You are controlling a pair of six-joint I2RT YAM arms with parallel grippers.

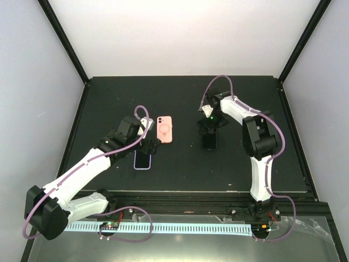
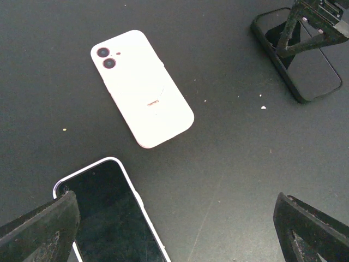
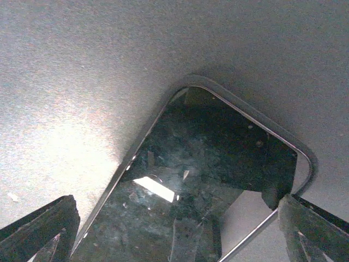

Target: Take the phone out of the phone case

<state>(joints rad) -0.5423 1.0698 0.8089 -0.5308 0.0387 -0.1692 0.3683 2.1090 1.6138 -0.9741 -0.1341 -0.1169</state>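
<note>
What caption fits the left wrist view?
Open left gripper above a screen-up phone, pink phone case lying back-up beyond.

left arm (image 1: 82, 172) is stretching forward and inward, elbow low | left tool (image 1: 148, 145) is pointing down, jaws standing wide apart | right arm (image 1: 257, 139) is bending at the elbow, forearm angling leftward | right tool (image 1: 209, 130) is pointing down, jaws standing wide apart

The white-rimmed phone (image 2: 109, 218) runs off the bottom of the left wrist view. The right end effector (image 1: 209, 131) covers part of the black phone (image 1: 209, 143). The phone case (image 1: 164, 129) lies back up, so its front is hidden.
</note>
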